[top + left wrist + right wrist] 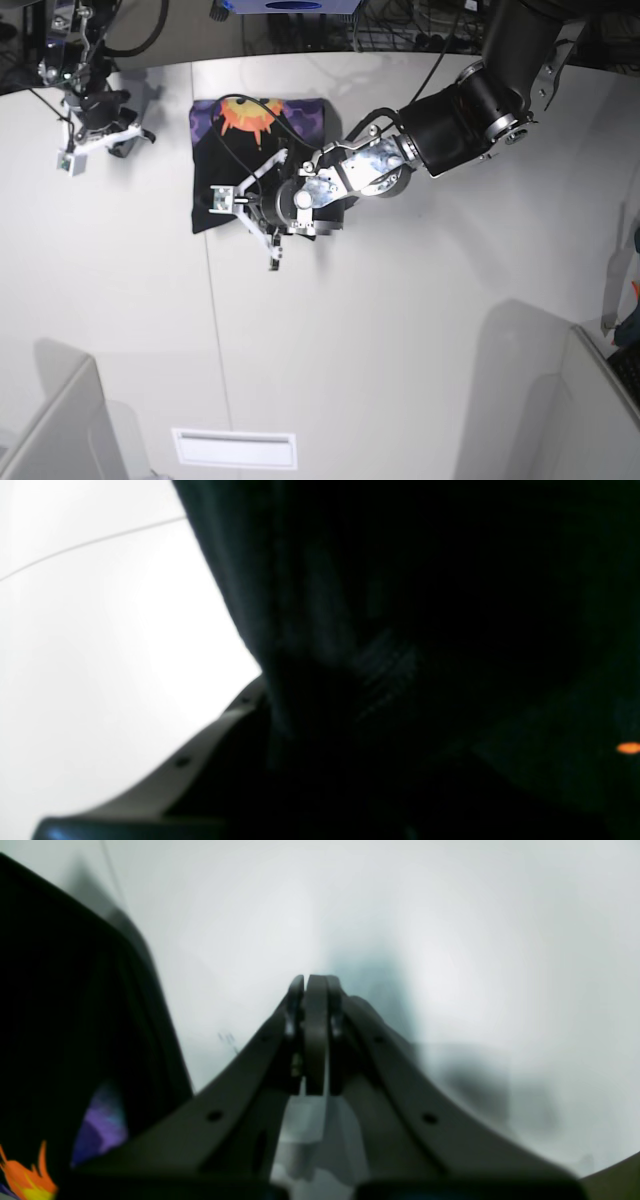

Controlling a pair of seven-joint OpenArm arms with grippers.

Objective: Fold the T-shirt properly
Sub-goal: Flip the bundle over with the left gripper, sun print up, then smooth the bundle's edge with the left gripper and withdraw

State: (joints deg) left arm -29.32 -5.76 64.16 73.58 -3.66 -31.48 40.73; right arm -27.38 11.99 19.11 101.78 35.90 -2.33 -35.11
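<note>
Left claw [243, 205] grips the T-shirt [262, 130]; right claw [310, 990] is clenched empty. Carry the fold level across the counter [400, 330].

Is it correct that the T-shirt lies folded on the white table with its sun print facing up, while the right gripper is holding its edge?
Not quite. The T-shirt lies folded on the white table, sun print up, but the right gripper holds nothing: the right wrist view shows it shut on itself beside the cloth, and the base view shows it off to the side of the shirt.
</note>
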